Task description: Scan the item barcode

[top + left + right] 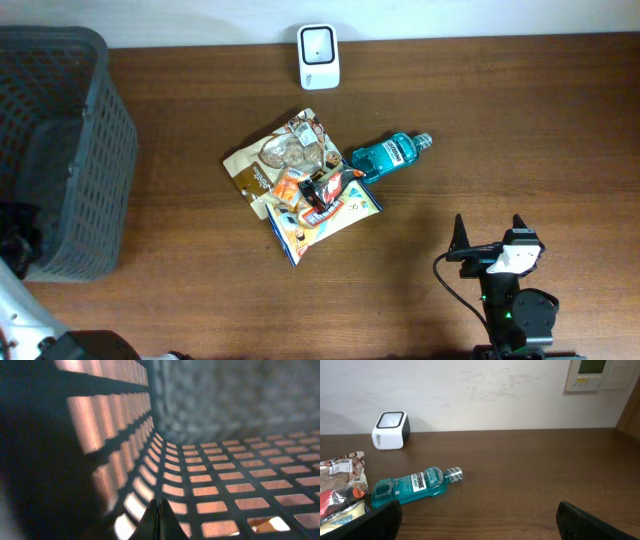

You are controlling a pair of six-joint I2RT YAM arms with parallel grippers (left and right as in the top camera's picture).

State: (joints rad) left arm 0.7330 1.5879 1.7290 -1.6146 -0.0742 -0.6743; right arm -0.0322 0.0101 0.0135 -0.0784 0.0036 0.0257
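A white barcode scanner (318, 56) stands at the table's far edge, and the right wrist view shows the scanner (390, 423) against the wall. A heap of snack packets (300, 185) lies mid-table, with a teal mouthwash bottle (385, 157) on its side touching the heap's right edge. My right gripper (489, 228) hovers near the front right, open and holding nothing, with the bottle (410, 485) ahead to its left. My left gripper (159, 516) is shut with nothing in it, inside the dark mesh basket (210, 480).
The grey mesh basket (70, 120) fills the table's left end. A wall panel (592, 372) hangs behind the table at the right. Bare wood (530, 470) stretches between the right gripper and the wall.
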